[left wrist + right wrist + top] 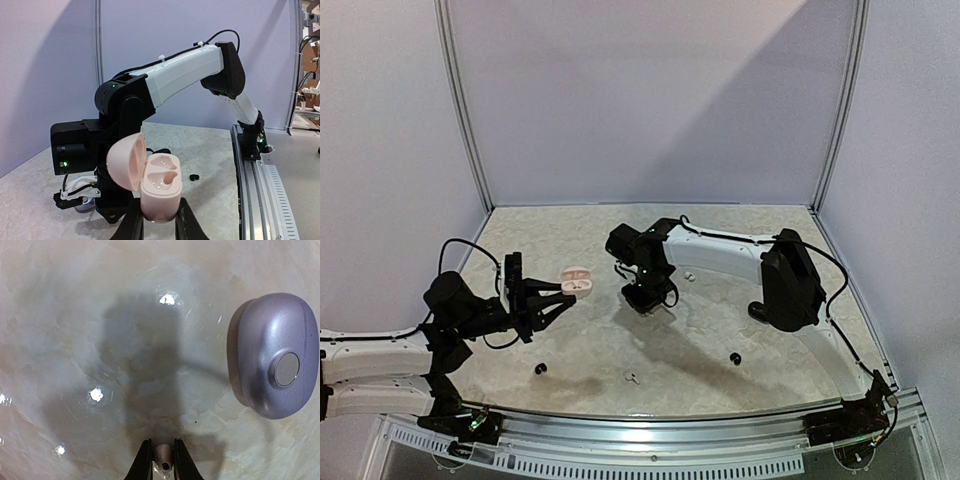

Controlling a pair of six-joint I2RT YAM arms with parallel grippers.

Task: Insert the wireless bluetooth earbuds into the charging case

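At the table's left side, the left gripper (159, 222) is closed tight on the base of a pink case (160, 185), one finger (132, 225) on each side of it. The case is lifted off the table and stands upright. Its lid is swung open to the back, showing two hollow sockets with nothing in them.

Near the middle, the right gripper (161, 460) points straight down at the table (75, 315), its fingers drawn almost together. A small grey bud (162, 454) sits between the tips, which press in on both of its sides. Whether the bud is off the surface cannot be told. A closed lilac case (274, 356) lies flat near this gripper, apart from it.

Toward the front edge, well apart, lie a black bud (541, 368), a white bud (631, 377) and another black bud (735, 357).
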